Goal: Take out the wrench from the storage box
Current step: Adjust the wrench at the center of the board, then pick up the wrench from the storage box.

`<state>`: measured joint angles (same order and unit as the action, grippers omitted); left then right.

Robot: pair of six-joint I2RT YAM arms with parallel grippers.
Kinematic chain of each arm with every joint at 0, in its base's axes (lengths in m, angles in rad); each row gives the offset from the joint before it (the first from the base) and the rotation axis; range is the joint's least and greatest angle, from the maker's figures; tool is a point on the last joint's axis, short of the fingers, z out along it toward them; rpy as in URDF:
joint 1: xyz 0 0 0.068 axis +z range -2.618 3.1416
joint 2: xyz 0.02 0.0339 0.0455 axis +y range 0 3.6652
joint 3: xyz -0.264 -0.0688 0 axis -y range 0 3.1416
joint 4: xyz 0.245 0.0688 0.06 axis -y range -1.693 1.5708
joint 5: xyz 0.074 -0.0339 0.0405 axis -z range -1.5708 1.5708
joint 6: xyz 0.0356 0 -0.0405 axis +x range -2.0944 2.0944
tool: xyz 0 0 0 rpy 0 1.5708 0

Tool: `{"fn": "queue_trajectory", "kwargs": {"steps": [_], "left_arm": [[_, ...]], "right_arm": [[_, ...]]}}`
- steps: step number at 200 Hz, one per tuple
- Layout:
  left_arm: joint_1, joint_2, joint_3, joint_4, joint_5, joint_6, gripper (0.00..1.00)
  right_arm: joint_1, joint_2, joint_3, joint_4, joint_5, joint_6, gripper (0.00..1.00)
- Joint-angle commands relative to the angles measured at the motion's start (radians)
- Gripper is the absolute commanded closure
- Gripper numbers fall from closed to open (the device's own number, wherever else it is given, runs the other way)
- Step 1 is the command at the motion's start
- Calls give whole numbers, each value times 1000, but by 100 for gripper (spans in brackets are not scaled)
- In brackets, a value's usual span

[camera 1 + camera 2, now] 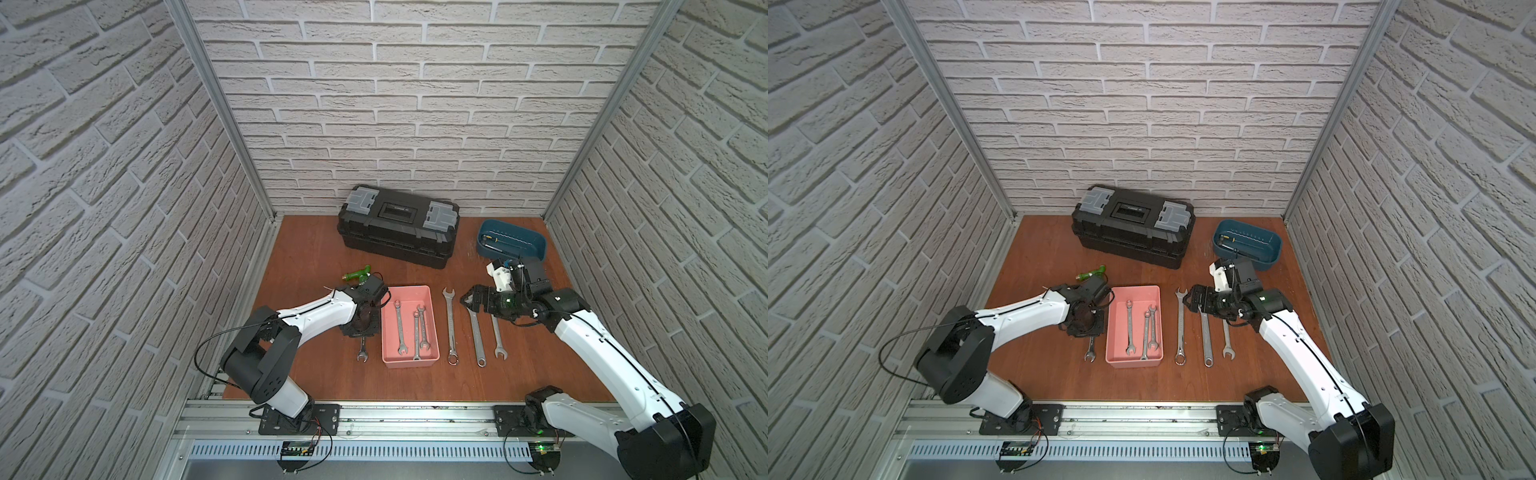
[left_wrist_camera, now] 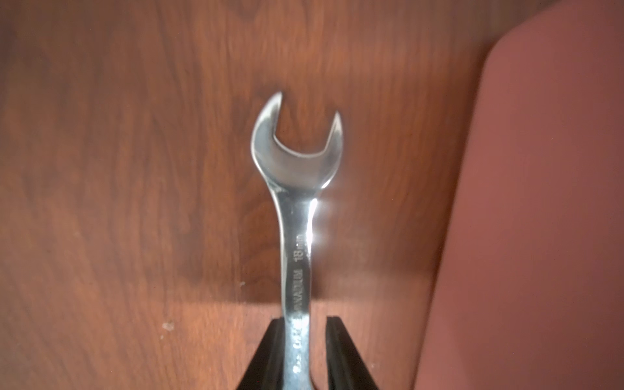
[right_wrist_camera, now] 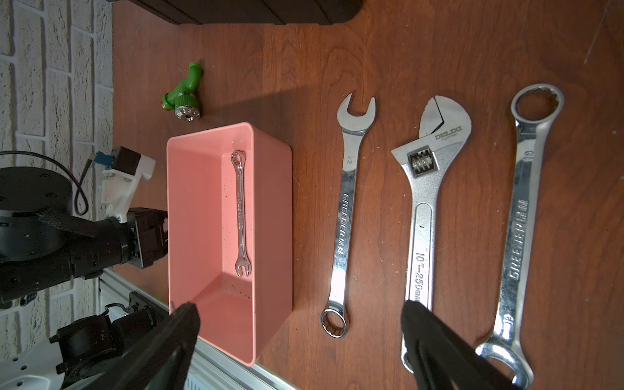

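The salmon-pink storage box (image 1: 409,363) (image 1: 1133,364) stands mid-table with three wrenches inside, the leftmost (image 1: 399,328). Another wrench (image 2: 297,162) (image 1: 362,353) lies flat on the wood just left of the box (image 2: 540,202). My left gripper (image 2: 302,319) points down over this wrench's shaft. Its jaws straddle the shaft: one finger touches it and the other stands a little off it, so the gripper is open a crack. My right gripper (image 1: 464,300) (image 3: 300,305) hangs wide open and empty right of the box (image 3: 270,202), above the far ends of the loose wrenches.
Right of the box lie a combination wrench (image 1: 450,328), an adjustable wrench (image 1: 476,332) and a third wrench (image 1: 496,336). A black toolbox (image 1: 399,226) and a dark-blue tub (image 1: 513,241) stand at the back. A green tap (image 1: 357,274) lies behind my left wrist.
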<state>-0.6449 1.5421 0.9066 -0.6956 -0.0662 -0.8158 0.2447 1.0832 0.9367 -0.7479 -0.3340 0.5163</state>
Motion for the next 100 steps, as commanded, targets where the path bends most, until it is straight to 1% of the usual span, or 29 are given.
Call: {"fn": "queue_trajectory", "kwargs": {"steps": [1, 26, 47, 78, 100], "left_arm": [[4, -70, 54, -112, -37, -13, 69], [-27, -135, 141, -189, -56, -53, 64], [-101, -146, 231, -226, -82, -100, 62], [-214, -64, 357, -230, -113, -135, 59], [-262, 35, 417, -212, -108, -134, 58]], "right_arm": [[-6, -12, -3, 27, -1, -7, 2], [-8, -20, -1, 27, 18, -8, 1], [-14, -29, 2, 23, 33, -15, 0], [-34, -42, 10, 11, 39, -31, 0], [-46, -51, 6, 11, 28, -32, 0]]}}
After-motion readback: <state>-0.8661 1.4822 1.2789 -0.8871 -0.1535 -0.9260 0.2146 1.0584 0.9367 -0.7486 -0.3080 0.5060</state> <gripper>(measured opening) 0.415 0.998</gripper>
